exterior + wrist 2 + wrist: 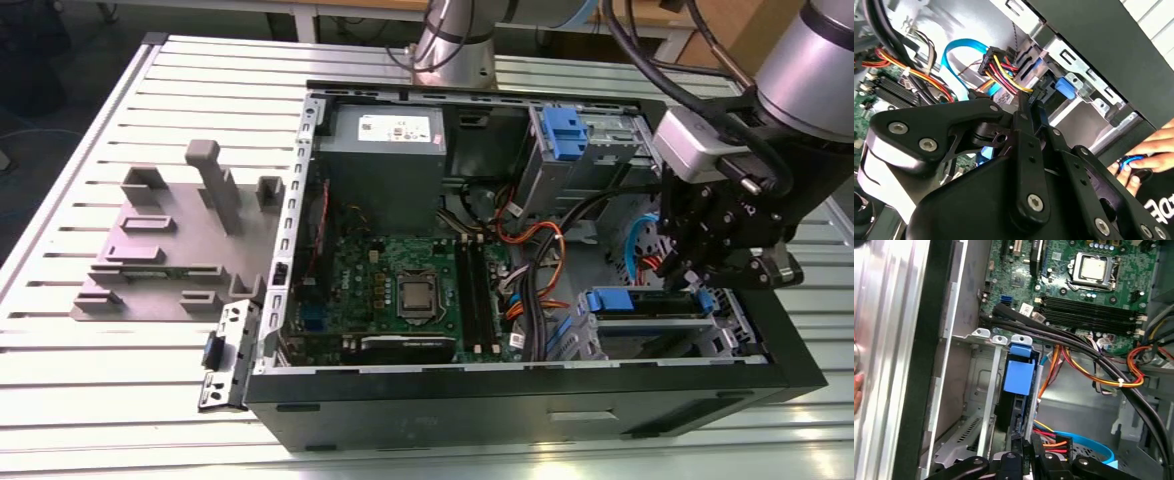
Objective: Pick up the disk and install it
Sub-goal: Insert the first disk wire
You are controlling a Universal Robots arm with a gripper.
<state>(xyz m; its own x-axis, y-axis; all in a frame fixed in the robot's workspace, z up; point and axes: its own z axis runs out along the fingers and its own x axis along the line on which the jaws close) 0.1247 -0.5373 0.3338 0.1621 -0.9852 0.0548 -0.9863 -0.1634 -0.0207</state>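
Note:
The disk (650, 305) sits in the lower drive bay of the open computer case (534, 385), at the exterior view's right. Its blue carrier handle (623, 299) faces the motherboard. In the first wrist view the disk (1013, 410) stands on edge between the bay's metal rails, under the blue handle (1018, 376). My gripper (690, 285) hangs over the end of the disk away from the handle. Its black fingers (1038, 452) are drawn together at that end in both wrist views. Whether they pinch the disk's edge is hidden.
Bundled cables (534, 250) and a light blue data cable (956, 60) run close beside the bay. An upper bay with a blue latch (561, 130) stands behind. A grey fixture (174, 235) sits on the table left of the case. A person's hand (1141, 160) is outside the case wall.

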